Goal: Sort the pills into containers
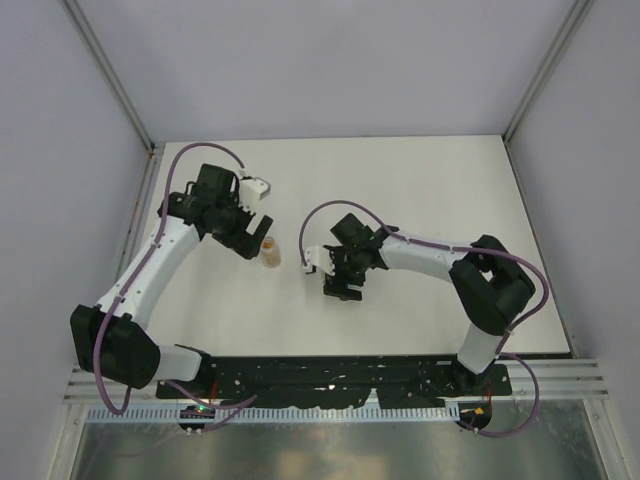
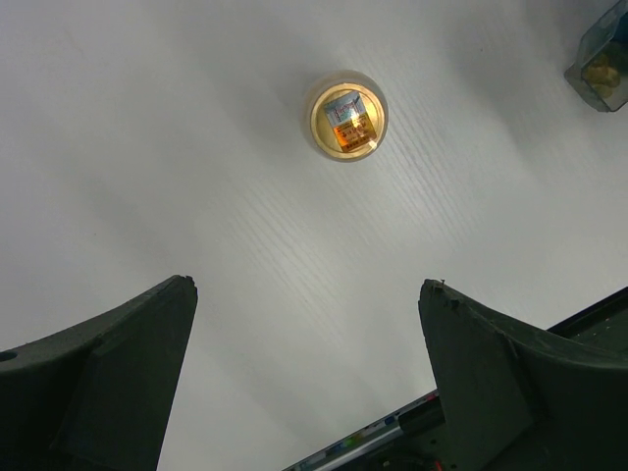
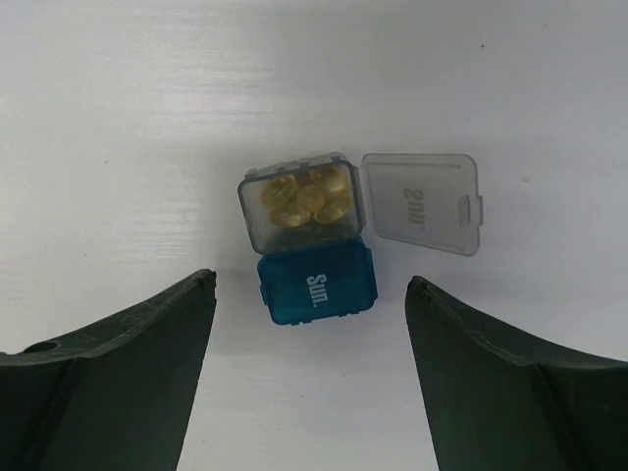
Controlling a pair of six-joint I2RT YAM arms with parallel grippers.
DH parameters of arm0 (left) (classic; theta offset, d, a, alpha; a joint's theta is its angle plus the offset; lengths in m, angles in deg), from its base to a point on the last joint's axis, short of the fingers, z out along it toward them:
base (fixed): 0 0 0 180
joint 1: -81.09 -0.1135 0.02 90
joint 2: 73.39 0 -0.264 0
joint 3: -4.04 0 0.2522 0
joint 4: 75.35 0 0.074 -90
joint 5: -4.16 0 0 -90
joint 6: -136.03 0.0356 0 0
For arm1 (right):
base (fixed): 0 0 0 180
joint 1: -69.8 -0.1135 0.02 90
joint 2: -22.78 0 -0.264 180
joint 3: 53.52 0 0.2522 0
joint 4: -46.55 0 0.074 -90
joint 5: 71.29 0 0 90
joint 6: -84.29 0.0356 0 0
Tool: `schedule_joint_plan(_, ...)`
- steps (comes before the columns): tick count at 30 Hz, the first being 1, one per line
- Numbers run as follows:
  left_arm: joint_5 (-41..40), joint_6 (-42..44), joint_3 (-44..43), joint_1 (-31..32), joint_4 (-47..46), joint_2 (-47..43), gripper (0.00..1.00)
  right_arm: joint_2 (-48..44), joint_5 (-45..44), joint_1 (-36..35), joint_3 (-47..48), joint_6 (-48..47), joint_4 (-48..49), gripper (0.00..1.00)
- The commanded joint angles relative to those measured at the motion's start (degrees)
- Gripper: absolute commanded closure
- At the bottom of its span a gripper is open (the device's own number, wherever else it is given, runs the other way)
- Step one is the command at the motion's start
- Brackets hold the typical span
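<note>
From above, we see the left gripper (image 1: 250, 240) close beside a small clear vial (image 1: 270, 253) that stands on the white table (image 1: 420, 190). The right gripper (image 1: 343, 290) hangs over the middle of the table, well apart from the vial. The arm hides what lies under it, and we cannot tell from here how either pair of jaws stands.

In the left wrist view, the left gripper (image 2: 304, 378) has its jaws spread wide with nothing between them. We look straight down on the vial's (image 2: 345, 118) round orange-brown top, ahead of the fingers (image 2: 108, 383). At the top right corner, one of the containers (image 2: 587, 41) is cut off by the frame's edge, with yellow pills (image 2: 601, 74) inside.

In the right wrist view, the right gripper (image 3: 309, 378) also gapes wide and holds nothing. Just ahead of it, the two boxes sit touching on the table. The grey box (image 3: 251, 211) is translucent and full of yellow pills (image 3: 306, 199), and its clear lid (image 3: 422, 201) is flipped open to the right. The teal-blue box (image 3: 316, 282) is nearer the fingers, with its lid shut and marked "Sun."
</note>
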Motion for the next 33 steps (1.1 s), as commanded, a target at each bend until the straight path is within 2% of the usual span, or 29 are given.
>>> schedule_joint_plan(1, 1.8, 0.8, -2.9, -0.8, 0.6, -1.8, 0.01, 1.5, -1.2, -1.2, 3.3, -2.1, -1.8, 0.18)
schedule_joint_plan(11, 3.0, 0.8, -2.8, -1.4, 0.6, -1.3, 0.01, 2.7, -2.1, -2.0, 4.4, -2.5, -2.6, 0.27)
schedule_joint_plan(23, 3.7, 0.6, -2.2, -2.1, 0.4, -1.3, 0.01, 2.7, -2.0, -2.1, 3.9, -2.4, -3.2, 0.60)
schedule_joint_plan(33, 6.0, -0.9, -0.8, -2.2, -1.1, -1.3, 0.01, -2.1, 0.3, -2.1, 4.1, -0.3, -5.3, 0.74)
